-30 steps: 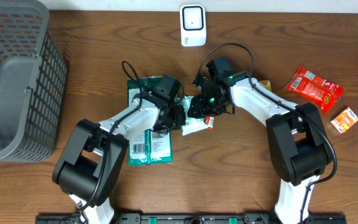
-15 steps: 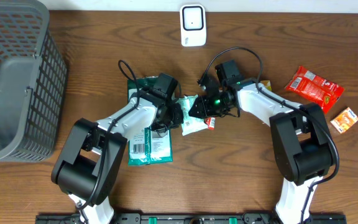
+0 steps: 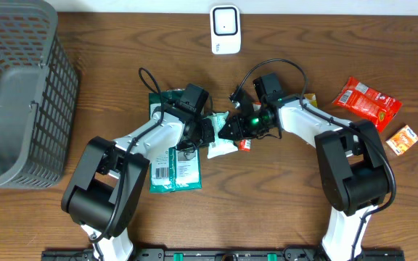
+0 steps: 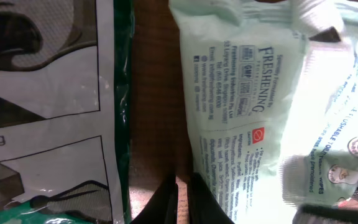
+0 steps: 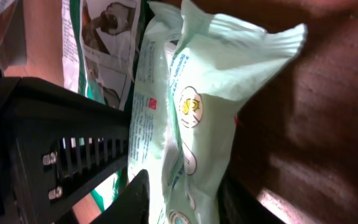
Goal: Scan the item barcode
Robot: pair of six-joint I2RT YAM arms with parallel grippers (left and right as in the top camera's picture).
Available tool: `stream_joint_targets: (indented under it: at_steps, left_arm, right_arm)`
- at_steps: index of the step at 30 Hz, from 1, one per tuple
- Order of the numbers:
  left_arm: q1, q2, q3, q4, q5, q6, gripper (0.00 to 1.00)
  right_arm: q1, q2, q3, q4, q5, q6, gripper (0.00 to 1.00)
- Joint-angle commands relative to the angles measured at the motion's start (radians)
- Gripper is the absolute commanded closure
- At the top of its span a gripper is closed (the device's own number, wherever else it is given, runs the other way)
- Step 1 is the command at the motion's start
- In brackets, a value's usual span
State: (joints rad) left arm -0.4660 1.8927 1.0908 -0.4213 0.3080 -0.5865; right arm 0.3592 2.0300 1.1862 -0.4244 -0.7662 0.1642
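Note:
A pale green wipes pack [image 3: 222, 145] lies mid-table between both arms. In the right wrist view the pack [image 5: 197, 106] stands on edge between the fingers of my right gripper [image 5: 185, 199], which is closing on it. My right gripper [image 3: 232, 130] comes at the pack from the right. My left gripper [image 3: 207, 134] is shut, with its tips [image 4: 182, 186] at the pack's left edge [image 4: 253, 106] over bare wood. The printed back of the pack faces the left wrist camera. Its barcode is hidden.
A white scanner [image 3: 225, 29] stands at the back centre. A green pouch lies under the left arm, showing a barcode. A grey basket [image 3: 13, 94] fills the far left. A red snack bag [image 3: 366, 101] and a small orange packet [image 3: 403, 139] lie to the right.
My right gripper's fingers have closed in on the wipes pack. The pack has shifted slightly left toward my left gripper. The left gripper stayed shut.

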Motion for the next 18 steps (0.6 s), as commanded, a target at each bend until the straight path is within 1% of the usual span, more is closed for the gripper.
stream_joint_targets:
  at_steps: [1, 7, 11, 14, 17, 18]
  left_arm:
    - [-0.002, 0.062, -0.01, 0.005, -0.048, 0.009, 0.89]
    - [-0.002, 0.062, -0.01, 0.005, -0.051, 0.01, 0.89]
    - [-0.002, 0.062, -0.01, 0.005, -0.062, 0.01, 0.89]
    - [-0.002, 0.062, -0.01, 0.005, -0.062, 0.009, 0.89]
    - [-0.003, 0.062, -0.01, 0.005, -0.062, 0.009, 0.9]
    - [-0.003, 0.062, -0.01, 0.005, -0.062, 0.009, 0.9]
  right_arm:
    - [0.018, -0.016, -0.021, 0.034, -0.08, -0.015, 0.73]
    - [0.036, -0.016, -0.024, 0.039, -0.08, -0.015, 0.74]
    - [0.046, -0.016, -0.024, 0.038, -0.079, -0.014, 0.82]
    - [0.046, -0.016, -0.024, 0.035, -0.07, -0.015, 0.91]
    - [0.046, -0.016, -0.024, 0.027, -0.035, -0.015, 0.91]
    - [0.046, -0.016, -0.024, 0.028, -0.035, -0.016, 0.93]
